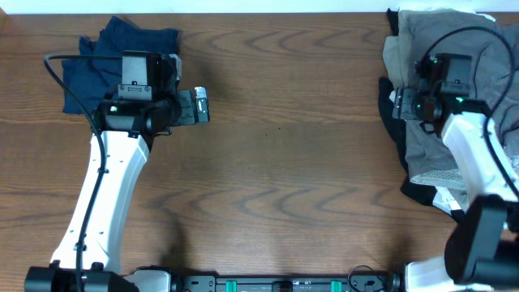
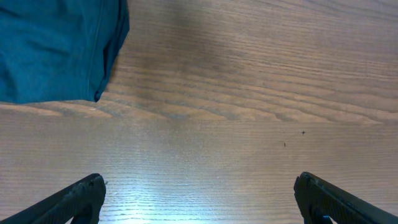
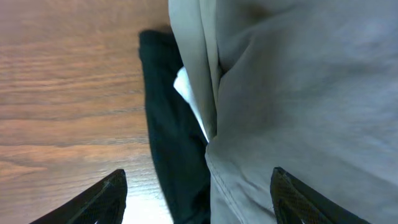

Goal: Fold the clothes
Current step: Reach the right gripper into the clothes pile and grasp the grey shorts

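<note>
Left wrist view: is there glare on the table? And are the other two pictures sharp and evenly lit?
Left wrist view: yes, a pale glare patch lies on the table near the bottom edge; the navy garment looks slightly soft. Right wrist view: the grey fabric is very close and blurred, with a pale glare patch on the table near the bottom edge. Overhead view: sharp except for the blurred right arm, and evenly lit.

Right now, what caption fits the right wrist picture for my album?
Right gripper, open, hovering above a grey garment lying over black cloth on the wooden table.
</note>
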Controlling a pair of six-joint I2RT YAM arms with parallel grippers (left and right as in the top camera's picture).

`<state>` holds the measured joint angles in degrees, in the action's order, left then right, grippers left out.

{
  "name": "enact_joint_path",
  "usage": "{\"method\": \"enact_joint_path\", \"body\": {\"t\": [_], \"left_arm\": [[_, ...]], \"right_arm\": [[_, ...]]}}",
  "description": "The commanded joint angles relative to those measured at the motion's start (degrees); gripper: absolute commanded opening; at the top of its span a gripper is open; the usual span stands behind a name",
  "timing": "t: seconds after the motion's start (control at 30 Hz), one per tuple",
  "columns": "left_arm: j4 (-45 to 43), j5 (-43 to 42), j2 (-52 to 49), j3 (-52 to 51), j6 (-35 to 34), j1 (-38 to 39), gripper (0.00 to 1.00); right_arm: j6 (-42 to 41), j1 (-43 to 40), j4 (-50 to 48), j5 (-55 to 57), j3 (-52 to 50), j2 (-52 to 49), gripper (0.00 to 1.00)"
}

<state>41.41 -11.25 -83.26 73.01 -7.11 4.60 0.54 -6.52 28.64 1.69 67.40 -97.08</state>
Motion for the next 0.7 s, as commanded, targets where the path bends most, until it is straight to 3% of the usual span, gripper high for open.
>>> {"method": "enact_joint_path", "body": {"t": [0.0, 0.13, 0.47, 0.53, 0.67], "left_arm": [[-0.1, -0.3, -0.2, 1.3, -0.5, 0.0, 0.98], [-0.2, -0.3, -0.2, 1.3, -0.5, 0.0, 0.98], [-0.2, -0.3, -0.2, 1.3, -0.5, 0.0, 0.98], [-0.2, -0.3, -0.2, 1.3, -0.5, 0.0, 0.98], [-0.2, -0.3, -0.2, 1.3, -0.5, 0.0, 0.98]], "right_arm": [[0.4, -0.2, -1.2, 2.8, -0.5, -3.2, 0.70], [0.3, -0.2, -4.5, 4.7, -0.5, -6.5, 0.59], [-1.8, -0.2, -12.1, 7.5, -0.5, -12.9, 0.56], [-1.7, -0.2, -12.9, 8.1, -0.6, -13.3, 0.50], [-1.7, -0.2, -13.7, 10.5, -0.5, -13.0, 0.31]]}}
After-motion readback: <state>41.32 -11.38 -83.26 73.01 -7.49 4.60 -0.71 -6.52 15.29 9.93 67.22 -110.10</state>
